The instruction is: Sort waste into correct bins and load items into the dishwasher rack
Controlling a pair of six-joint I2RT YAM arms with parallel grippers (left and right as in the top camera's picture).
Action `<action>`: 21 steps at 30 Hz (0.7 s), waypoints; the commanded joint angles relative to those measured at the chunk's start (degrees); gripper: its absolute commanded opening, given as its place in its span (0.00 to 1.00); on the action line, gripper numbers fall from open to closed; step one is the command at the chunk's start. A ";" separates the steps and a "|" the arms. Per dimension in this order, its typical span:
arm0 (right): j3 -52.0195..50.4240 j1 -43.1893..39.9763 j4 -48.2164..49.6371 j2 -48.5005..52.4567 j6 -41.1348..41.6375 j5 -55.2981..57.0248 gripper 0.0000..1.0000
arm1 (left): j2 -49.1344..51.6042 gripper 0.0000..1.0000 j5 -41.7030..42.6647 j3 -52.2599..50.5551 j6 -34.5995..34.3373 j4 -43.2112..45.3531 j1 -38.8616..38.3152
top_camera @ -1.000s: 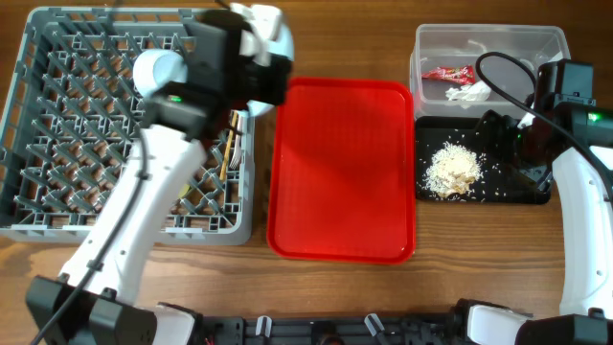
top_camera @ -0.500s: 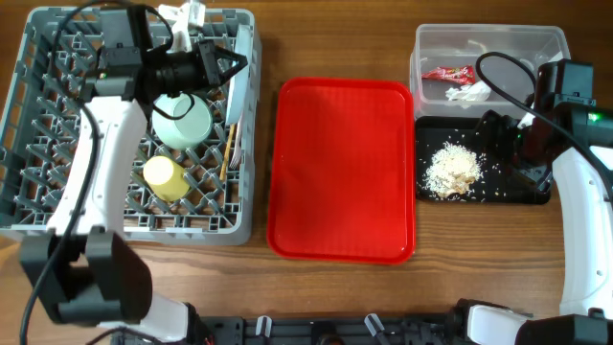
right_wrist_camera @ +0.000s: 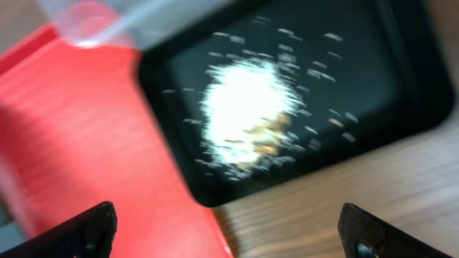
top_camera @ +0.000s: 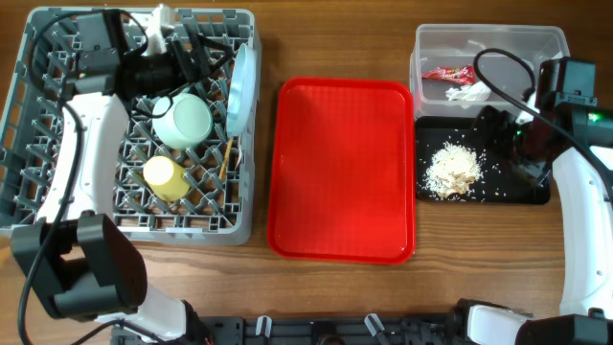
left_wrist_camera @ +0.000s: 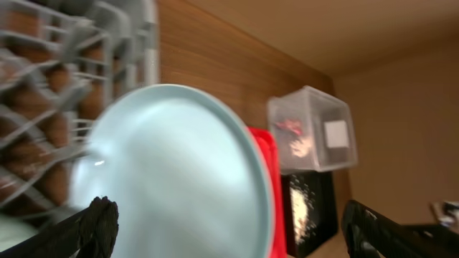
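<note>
Wooden table [top_camera: 479, 287]; plate [top_camera: 241, 86] upright before left claw [top_camera: 213, 59].

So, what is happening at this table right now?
The left gripper, open, is at the dishwasher rack beside the white plate, which stands on edge; a pale bowl and a yellow cup sit in the rack too. The right gripper, open, hangs over the black tray holding the food scraps. The red wrapper and the tissue lie in the clear box.
</note>
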 commanded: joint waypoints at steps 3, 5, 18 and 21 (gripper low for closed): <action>0.81 3.85 6.38 -0.52 -9.44 -12.31 1.00 | -6.49 1.00 -18.97 0.00 0.13 -7.52 -0.72; 0.81 6.71 10.34 -0.48 -9.44 -12.28 1.00 | -7.06 1.00 -26.93 0.00 0.07 -12.07 -2.43; 0.31 11.93 6.88 0.46 -5.81 -3.61 1.00 | -8.50 1.00 -42.38 -0.55 -2.14 -38.42 -5.73; -1.90 11.93 6.10 -3.45 -5.79 -2.82 1.00 | -12.70 1.00 -41.77 -3.41 -0.17 -38.29 -5.73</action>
